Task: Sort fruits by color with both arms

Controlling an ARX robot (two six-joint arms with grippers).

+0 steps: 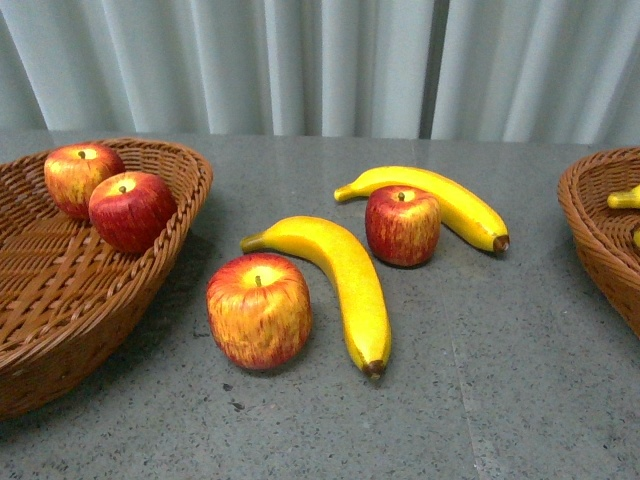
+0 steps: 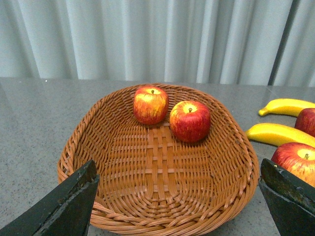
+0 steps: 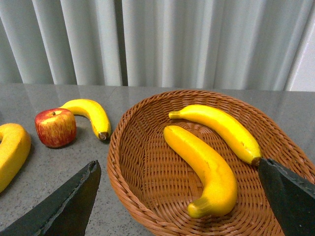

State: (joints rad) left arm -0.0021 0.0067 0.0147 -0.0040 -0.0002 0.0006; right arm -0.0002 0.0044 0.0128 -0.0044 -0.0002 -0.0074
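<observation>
Lying on the speckled grey bench (image 1: 520, 400), 2 glossy round apples (image 1: 259, 311) and 2 smooth curved bananas (image 1: 345, 280) sit between 2 woven wicker baskets (image 1: 60, 330). Left pincer (image 2: 178, 166) and right pincer (image 3: 179, 163) both stand wide, empty.

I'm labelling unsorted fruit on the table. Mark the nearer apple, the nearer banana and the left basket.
nearer apple (image 1: 259, 312), front view, middle of its front side.
nearer banana (image 1: 345, 272), front view, middle of its curved body.
left basket (image 1: 110, 315), front view, outer woven wall.

Left gripper (image 2: 178, 166) and right gripper (image 3: 178, 164) each show two dull black, wedge-shaped fingers (image 2: 64, 206) tapering to blunt tips
</observation>
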